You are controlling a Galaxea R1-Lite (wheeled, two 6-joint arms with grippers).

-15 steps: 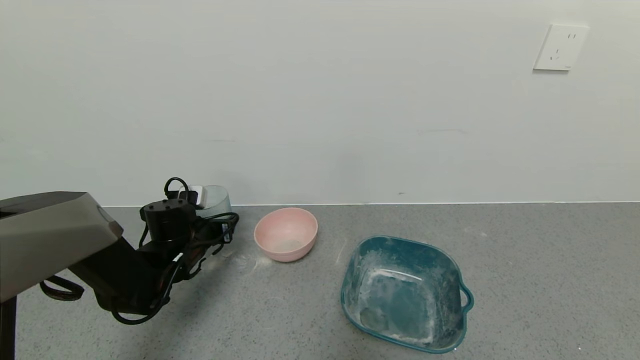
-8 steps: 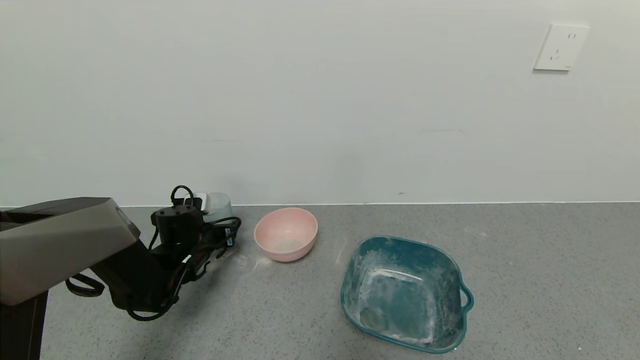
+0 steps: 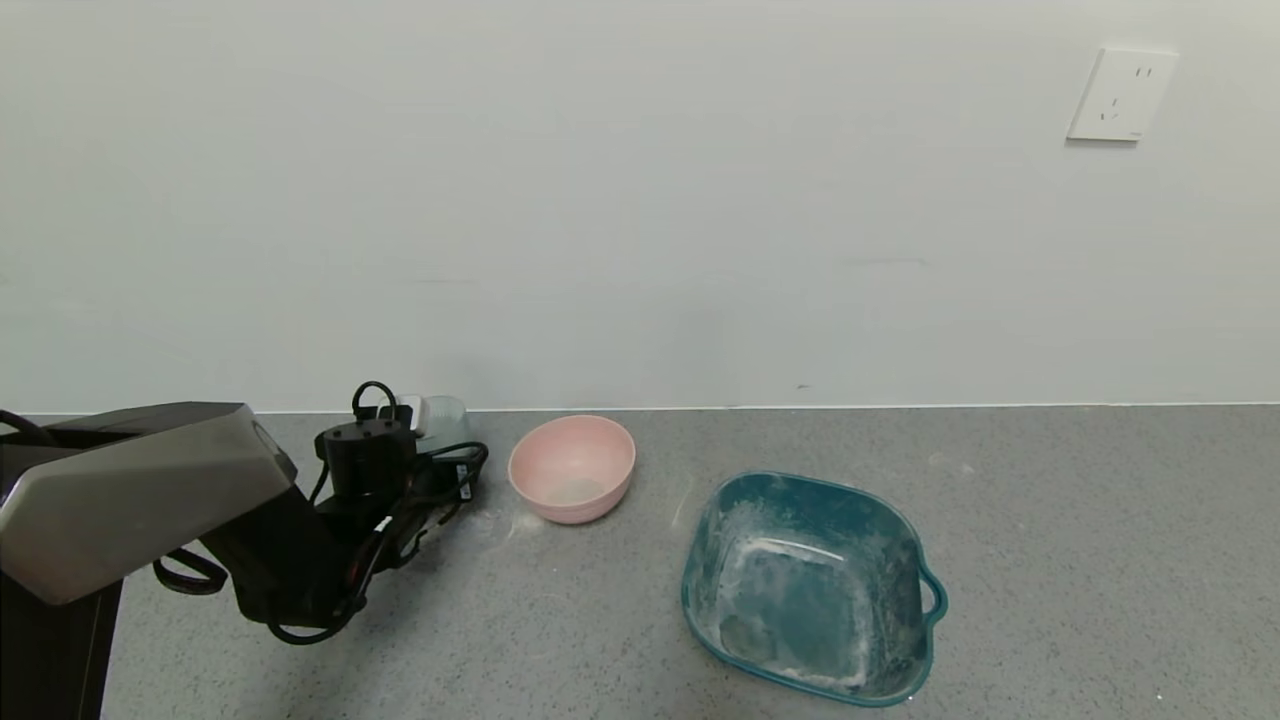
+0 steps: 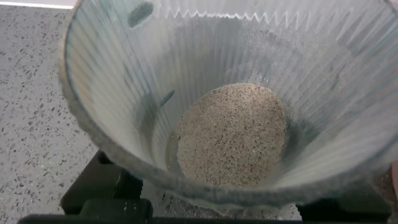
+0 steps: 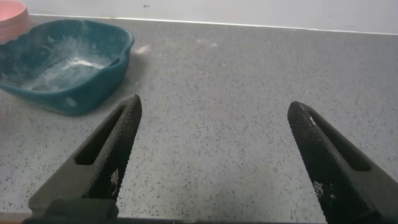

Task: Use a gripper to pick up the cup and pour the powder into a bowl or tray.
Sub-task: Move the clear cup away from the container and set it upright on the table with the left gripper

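- My left tool [image 3: 425,425] is clamped on the small ribbed translucent blue-grey cup [image 3: 443,416], upright, low over the grey tabletop [image 3: 1050,520].
- The round pale pink bowl [image 3: 572,468] lies just to its right, nearer than the teal basin [image 3: 812,585].
- Greyish powder [image 4: 230,134] covers the cup's bottom.
- My right tool [image 5: 211,158] hangs open, idle.

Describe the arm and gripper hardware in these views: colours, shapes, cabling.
The left arm has a grey angular shell and black joints. The left gripper is black, with a cylindrical module, looped black cables and a small white part. The right gripper shows two black tapered jaws, each with a slot and a textured inner face.
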